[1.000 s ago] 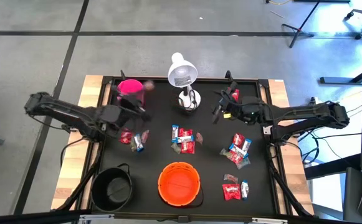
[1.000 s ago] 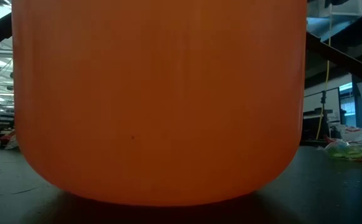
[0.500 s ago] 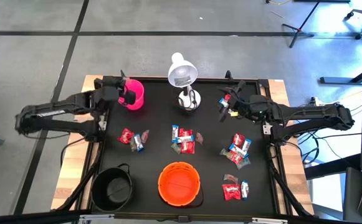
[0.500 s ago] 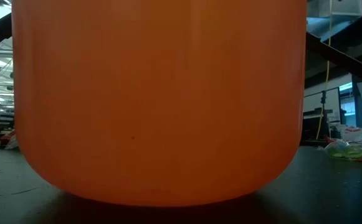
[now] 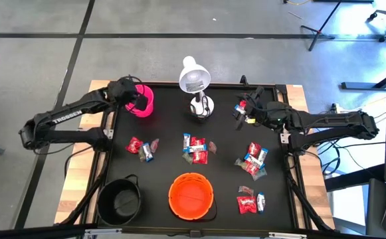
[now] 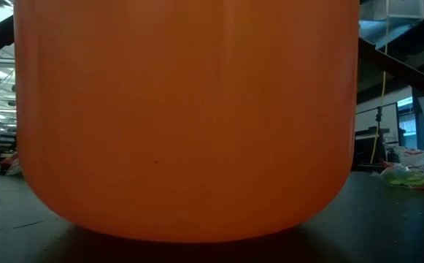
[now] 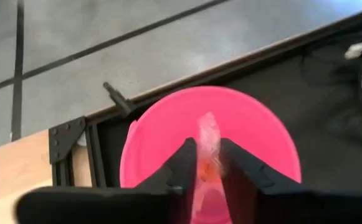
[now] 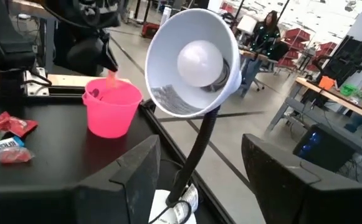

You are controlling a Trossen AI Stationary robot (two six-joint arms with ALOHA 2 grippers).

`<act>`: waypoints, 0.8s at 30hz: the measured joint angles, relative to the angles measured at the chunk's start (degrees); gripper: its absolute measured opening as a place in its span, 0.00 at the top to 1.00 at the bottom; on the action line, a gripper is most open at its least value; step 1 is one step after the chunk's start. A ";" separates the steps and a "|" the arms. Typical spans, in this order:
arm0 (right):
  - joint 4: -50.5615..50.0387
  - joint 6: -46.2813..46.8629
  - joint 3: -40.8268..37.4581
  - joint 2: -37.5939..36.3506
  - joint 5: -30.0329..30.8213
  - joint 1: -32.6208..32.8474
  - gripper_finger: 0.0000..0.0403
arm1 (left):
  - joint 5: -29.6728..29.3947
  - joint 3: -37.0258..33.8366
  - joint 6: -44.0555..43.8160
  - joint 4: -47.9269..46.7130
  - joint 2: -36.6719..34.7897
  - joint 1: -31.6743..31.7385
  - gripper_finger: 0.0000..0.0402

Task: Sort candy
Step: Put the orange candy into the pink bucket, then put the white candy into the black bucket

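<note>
drop the pinkish sweet into the pink cup

high view: the left gripper (image 5: 138,101) sits in the upper left of the frame, right over the pink cup (image 5: 143,103). from here its jaws can't be read. to do this step well, i judge the arm should keep the fingertips centred over the cup mouth and let go only while it is steady, so the wrapper falls inside and not on the rim. the right gripper (image 5: 244,109) waits in the upper right, near the white lamp (image 5: 194,77). the rest of the candy (image 5: 195,149) lies scattered across the left, middle and right of the dark table (image 5: 162,166), with an orange bowl (image 5: 192,196) and a black bowl (image 5: 119,201) along the lower edge.

low view: the orange bowl's wall fills almost the whole frame; neither gripper shows.

left wrist view: a pale pinkish sweet (image 7: 208,148) stands upright between the two dark fingers (image 7: 179,163) at frame centre, directly above the cup's open mouth. the jaws are only narrowly apart and appear to pinch it at its lower end, though the grip may be loosening.

right wrist view: the right gripper's fingers (image 8: 134,175) stand wide apart at the bottom with nothing between them; the lamp stem runs beyond the gap. the cup, with the sweet above it, shows at mid left.
</note>
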 joint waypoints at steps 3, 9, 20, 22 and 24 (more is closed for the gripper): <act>-1.68 -0.02 -0.08 -0.80 1.14 -0.03 0.44 | 0.15 0.00 1.58 0.15 0.60 0.08 0.75; -5.47 0.09 -0.04 -1.60 4.86 -0.05 0.44 | 3.12 0.00 4.52 1.65 0.34 0.06 0.67; -18.00 9.80 -0.04 -1.53 6.45 -3.24 0.44 | 14.50 0.04 17.64 28.16 -6.95 -7.88 0.67; -20.38 15.48 -0.17 -1.39 7.82 -6.06 0.44 | 15.51 0.04 18.78 31.48 -7.93 -10.36 0.67; -20.19 19.41 -1.18 -0.48 7.81 -10.23 0.44 | 15.93 0.04 20.03 34.73 -8.12 -12.86 0.67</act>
